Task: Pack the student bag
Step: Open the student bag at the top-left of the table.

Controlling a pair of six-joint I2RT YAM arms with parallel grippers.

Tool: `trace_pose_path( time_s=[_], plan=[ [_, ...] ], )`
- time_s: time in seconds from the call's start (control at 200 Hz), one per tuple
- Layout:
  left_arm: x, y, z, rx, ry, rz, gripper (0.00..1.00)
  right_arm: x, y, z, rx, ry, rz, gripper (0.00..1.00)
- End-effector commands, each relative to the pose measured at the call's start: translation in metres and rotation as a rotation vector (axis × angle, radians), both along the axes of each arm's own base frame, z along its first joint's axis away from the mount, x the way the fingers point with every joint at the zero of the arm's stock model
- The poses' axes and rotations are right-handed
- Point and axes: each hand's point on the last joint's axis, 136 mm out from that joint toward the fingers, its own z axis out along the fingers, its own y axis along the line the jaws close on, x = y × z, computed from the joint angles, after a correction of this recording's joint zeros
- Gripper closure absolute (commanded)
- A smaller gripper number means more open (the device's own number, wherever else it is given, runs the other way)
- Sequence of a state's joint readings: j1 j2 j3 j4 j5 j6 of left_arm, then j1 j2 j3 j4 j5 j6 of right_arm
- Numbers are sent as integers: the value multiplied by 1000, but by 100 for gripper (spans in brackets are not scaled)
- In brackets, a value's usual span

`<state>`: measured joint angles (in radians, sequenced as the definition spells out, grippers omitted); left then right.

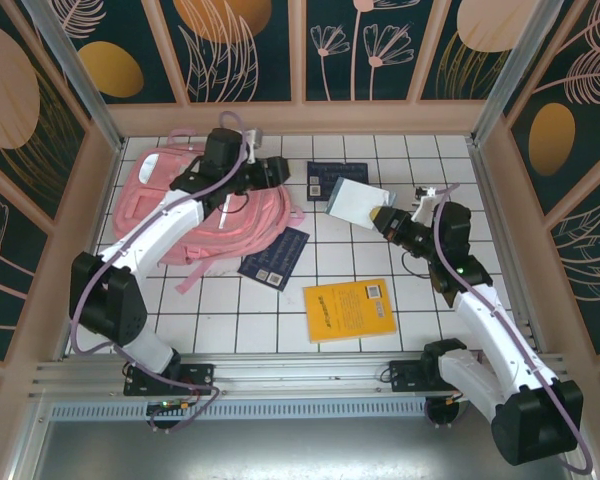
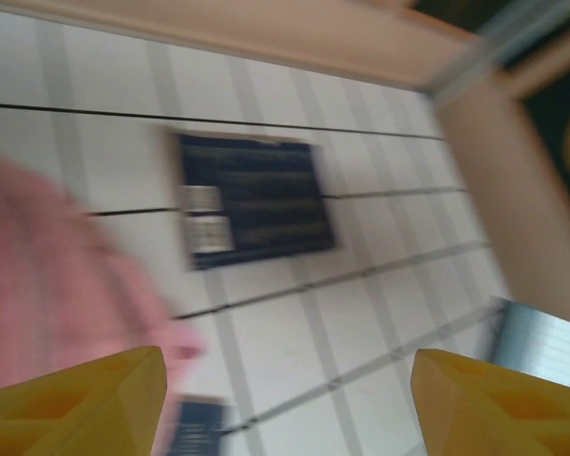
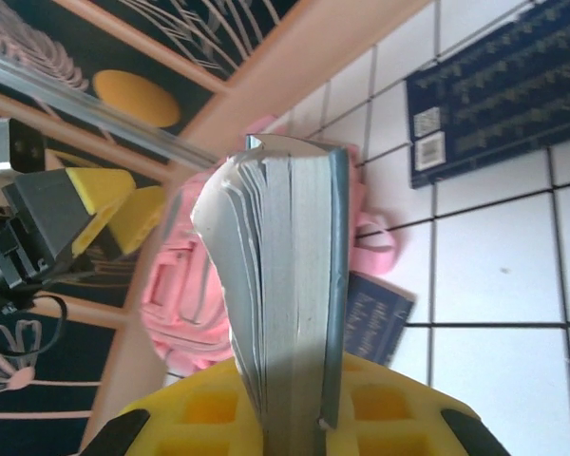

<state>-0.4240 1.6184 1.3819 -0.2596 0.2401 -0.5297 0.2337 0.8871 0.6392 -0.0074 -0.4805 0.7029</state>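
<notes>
Bag [image 1: 175,195]: pink, lying flat at the table's far left.
Left gripper [image 2: 287,369]: fingers wide apart, holding nothing, above the tiles beside the bag.
Right gripper [image 1: 386,219]: clamped on a grey book [image 1: 358,199], held above the tiles.

student bag [image 1: 152,190]: pink cloth, matt; table [image 1: 380,262]: glossy white tiles; grey book [image 3: 285,285]: paper pages.

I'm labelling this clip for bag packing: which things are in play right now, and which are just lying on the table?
In play:
student bag
grey book, clamped in the right gripper
left gripper, open at the bag's edge

Lying about, untouched:
yellow book
near dark blue book
far dark blue book
</notes>
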Motion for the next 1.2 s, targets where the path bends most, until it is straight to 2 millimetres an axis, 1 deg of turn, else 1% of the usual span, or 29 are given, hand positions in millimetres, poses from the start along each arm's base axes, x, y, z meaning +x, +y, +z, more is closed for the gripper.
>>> trace_pose_path(
  time_s=[0.0, 0.06, 0.105, 0.175, 0.2, 0.205, 0.22, 0.3, 0.405, 0.55, 0.615, 0.67, 0.781, 0.881, 0.941, 1.006, 1.071, 1.131, 1.166, 1.196],
  plan=[
    [20, 82, -23, 215, 28, 230, 31, 2, -4, -1, -39, -28, -19, 100],
    [32, 105, -27, 256, 20, 282, 32, 2, -3, -2, -31, -30, -10, 100],
    [39, 114, -33, 284, 22, 295, 32, 2, -1, -3, -29, -29, -2, 100],
    [48, 117, -43, 297, 48, 280, 33, 3, 1, -3, -26, -28, 7, 100],
    [49, 117, -42, 298, 43, 273, 33, 3, 1, -2, -26, -29, 10, 100],
    [50, 118, -48, 304, 56, 271, 33, 3, 1, -2, -26, -29, 11, 100],
    [52, 118, -55, 313, 67, 266, 33, 3, 2, -2, -26, -29, 14, 100],
    [55, 120, -72, 307, 105, 247, 34, 2, 2, 1, -27, -36, 19, 100],
    [55, 115, -91, 243, 160, 208, 35, 0, 3, 0, -29, -36, 32, 100],
    [44, 91, -113, 120, 232, 112, 39, -2, 4, -6, -32, -25, 37, 100],
    [37, 79, -113, 45, 243, 73, 42, -2, 3, -8, -35, -21, 37, 100],
    [30, 69, -107, -28, 233, 36, 44, -2, 3, -11, -38, -17, 36, 100],
    [19, 59, -102, -103, 248, -3, 49, -1, 4, -14, -39, -9, 39, 100],
    [10, 54, -99, -143, 256, -32, 57, 1, 5, -17, -33, -2, 41, 100],
    [7, 56, -104, -133, 258, -26, 64, 2, 6, -17, -22, 1, 43, 100],
    [8, 61, -116, -91, 273, -8, 78, 3, 7, -17, -10, 6, 46, 100],
    [11, 66, -132, -44, 305, 10, 100, 4, 9, -16, -1, 7, 51, 100],
    [14, 65, -136, -45, 316, 13, 100, 5, 10, -16, -3, 7, 53, 100],
    [16, 64, -130, -60, 303, 11, 100, 5, 10, -16, -6, 9, 52, 100],
    [18, 63, -121, -70, 281, 10, 100, 5, 10, -16, -10, 10, 52, 100]
  ],
)
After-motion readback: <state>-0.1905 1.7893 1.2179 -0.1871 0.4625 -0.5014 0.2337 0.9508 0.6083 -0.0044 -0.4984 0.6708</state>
